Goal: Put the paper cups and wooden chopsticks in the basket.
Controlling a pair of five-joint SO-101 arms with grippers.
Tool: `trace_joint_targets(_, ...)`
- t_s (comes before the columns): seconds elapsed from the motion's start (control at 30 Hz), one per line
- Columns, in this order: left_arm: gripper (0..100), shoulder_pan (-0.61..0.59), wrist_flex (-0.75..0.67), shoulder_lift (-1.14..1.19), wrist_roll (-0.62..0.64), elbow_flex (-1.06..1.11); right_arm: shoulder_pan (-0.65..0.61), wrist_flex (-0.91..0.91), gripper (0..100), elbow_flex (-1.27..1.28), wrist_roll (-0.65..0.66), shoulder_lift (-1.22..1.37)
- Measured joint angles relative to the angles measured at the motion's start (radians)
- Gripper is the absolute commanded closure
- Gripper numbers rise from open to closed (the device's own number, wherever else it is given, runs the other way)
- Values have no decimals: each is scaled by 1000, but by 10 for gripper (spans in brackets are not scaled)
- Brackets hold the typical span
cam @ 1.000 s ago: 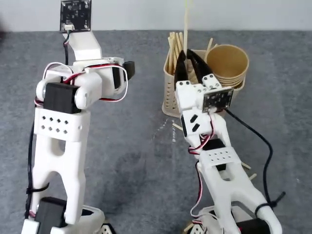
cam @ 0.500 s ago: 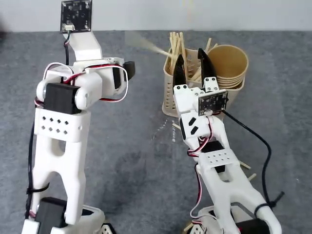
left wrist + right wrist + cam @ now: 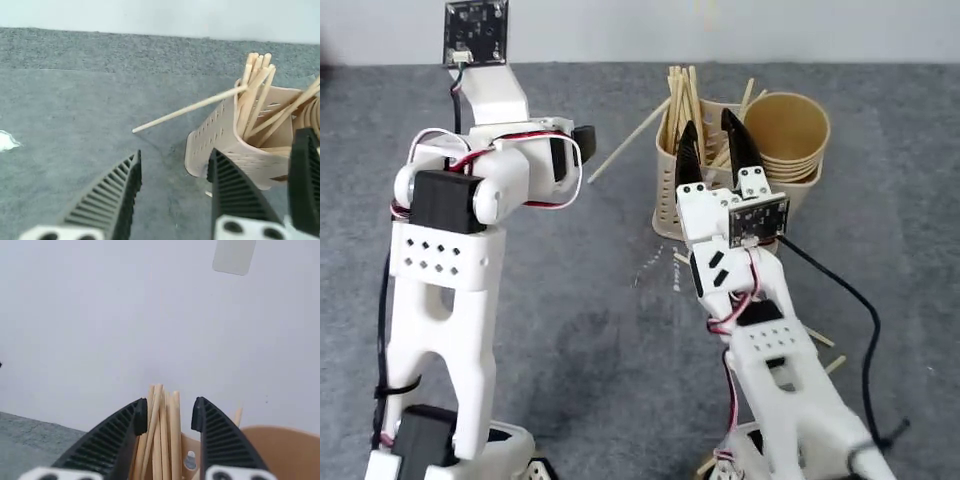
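The right claw [image 3: 709,128] is released, its two black fingers [image 3: 687,152] spread apart with no object between them. It hangs just over the near wall of the basket [image 3: 667,205] and points forward across it.

Straight ahead of the claw, in line with the gap between its fingers, a bundle of wooden chopsticks [image 3: 681,92] stands nearly upright inside the basket. Their tops reach past the fingertips. Just to the claw's right, a nested stack of paper cups [image 3: 787,128] sits mouth-up in the same basket, close beside the right finger.

To the claw's left, a single leaning chopstick [image 3: 625,147] slants out over the basket's rim. Its upper end rests against the bundle and its lower end points down toward the grey table [image 3: 590,310], outside the basket. Whether that lower end touches the table cannot be told.

Behind the claw, a few loose chopsticks [image 3: 824,340] lie flat on the table beside the lower part of the right arm [image 3: 780,370]. Another short one lies near the basket's foot.

The left claw [image 3: 175,155] is also released, with its ribbed fingers wide apart above the table. The basket lies ahead of it and to its right, apart from it. The lower end of the leaning chopstick sits ahead of it, roughly in line with its left finger.
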Motion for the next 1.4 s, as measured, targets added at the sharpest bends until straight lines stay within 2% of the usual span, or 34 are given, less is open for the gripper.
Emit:
trace_joint_targets(0.13,791,-75,0,0,0,0,-17,252,855,0,-31,-173)
trace_joint_targets(0.27,791,-155,8,0,-23,0,-46,614,855,-71,-112,-373)
trace_joint_targets(0.47,791,-170,60,0,-210,46,-92,1112,855,-222,-178,-614)
trace_joint_targets(0.7,789,-170,29,0,-454,215,-61,1370,855,-241,-183,-819)
trace_joint_targets(0.87,790,-140,-114,0,-497,316,3,1511,855,-242,-196,-904)
trace_joint_targets(1.03,790,-23,-292,0,-519,440,106,1613,855,-242,-290,-918)
trace_joint_targets(1.23,791,78,-597,0,-519,649,204,1676,855,-242,-364,-918)
trace_joint_targets(1.4,838,126,-841,0,-519,801,213,1688,855,-241,-373,-918)
